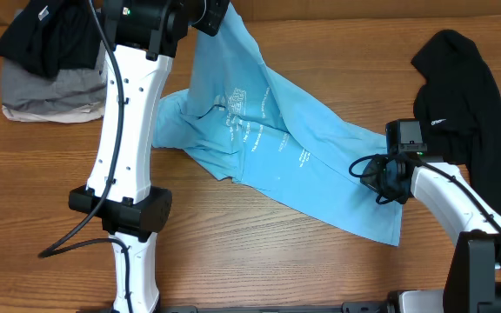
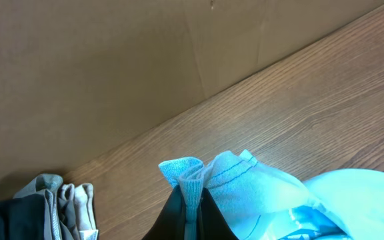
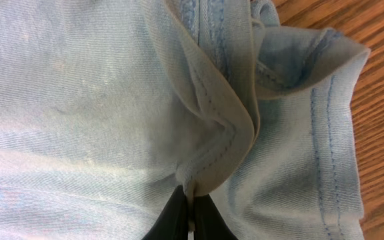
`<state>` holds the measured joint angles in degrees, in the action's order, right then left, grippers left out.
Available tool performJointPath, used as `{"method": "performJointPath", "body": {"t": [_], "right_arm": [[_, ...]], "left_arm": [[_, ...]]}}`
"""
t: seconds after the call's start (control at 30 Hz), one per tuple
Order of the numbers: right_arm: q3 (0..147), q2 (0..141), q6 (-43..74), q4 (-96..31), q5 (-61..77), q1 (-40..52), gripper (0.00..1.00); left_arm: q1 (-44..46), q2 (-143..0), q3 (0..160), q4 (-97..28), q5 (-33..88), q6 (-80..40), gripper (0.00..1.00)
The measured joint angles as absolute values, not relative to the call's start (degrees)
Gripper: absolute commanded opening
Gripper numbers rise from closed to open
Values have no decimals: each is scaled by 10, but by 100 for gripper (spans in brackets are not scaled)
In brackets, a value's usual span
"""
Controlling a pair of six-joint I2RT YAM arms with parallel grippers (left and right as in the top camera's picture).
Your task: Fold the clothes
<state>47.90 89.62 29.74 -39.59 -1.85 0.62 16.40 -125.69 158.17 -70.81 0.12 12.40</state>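
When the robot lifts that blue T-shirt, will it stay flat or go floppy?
Probably floppy: the blue T-shirt sags and creases between the left gripper and right gripper. It likely weighs little, since thin pinches of hem hold it. It shouldn't roll or break.

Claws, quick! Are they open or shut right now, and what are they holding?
Left claw: closed, pinching a bunched edge of the light-blue T-shirt.
Right claw: closed, pinching a stitched fold of the same T-shirt.
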Motion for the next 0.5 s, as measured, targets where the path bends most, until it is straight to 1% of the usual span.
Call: {"method": "performJointPath", "body": {"t": [0.13,0.33,0.5], "right_arm": [[479,896,298,-402,-18,6,4],[507,889,297,-445,-16,6,4],[558,832,290,-490,-14,6,4]], "left_arm": [[164,-1257,1582,-709,1,124,4],[164,-1257,1582,-717,-3,124,4],[164,-1238,1578,-722,-33,122,4]]}}
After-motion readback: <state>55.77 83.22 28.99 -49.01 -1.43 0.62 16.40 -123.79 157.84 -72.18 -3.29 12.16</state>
